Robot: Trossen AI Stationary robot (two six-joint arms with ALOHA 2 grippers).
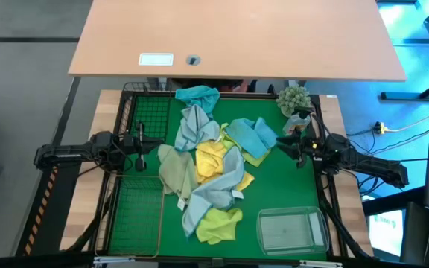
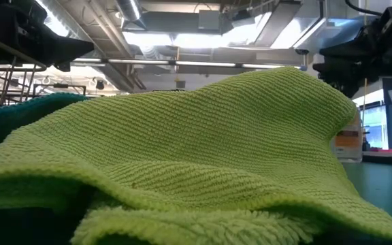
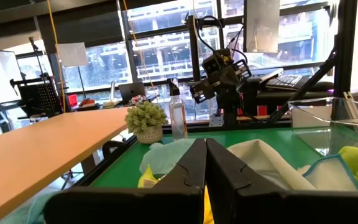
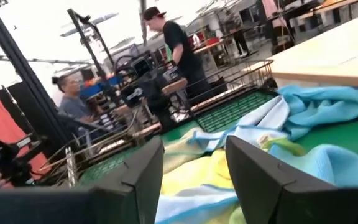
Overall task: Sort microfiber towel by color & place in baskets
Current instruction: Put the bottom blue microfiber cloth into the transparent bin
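A heap of microfiber towels lies mid-table on the green mat: light blue [image 1: 196, 126], yellow [image 1: 211, 158], sage green [image 1: 173, 173], lime [image 1: 220, 223], and a teal one [image 1: 198, 95] at the far edge. The lime towel [image 2: 203, 150] fills the low view. The black wire basket [image 1: 151, 112] sits far left, the tan wire basket [image 1: 136, 216] near left, and the clear tub [image 1: 293, 229] near right. My left gripper [image 1: 146, 146] [image 3: 205, 163] hovers shut just left of the heap. My right gripper [image 1: 285, 145] [image 4: 194, 168] hovers open at the heap's right side.
A small potted plant [image 1: 295, 100] and a spray bottle [image 3: 178, 118] stand at the far right corner. A wooden desk [image 1: 237, 37] lies beyond the far edge. People [image 4: 179, 56] stand in the room behind the left side. Bare green mat [image 1: 289, 182] shows between heap and tub.
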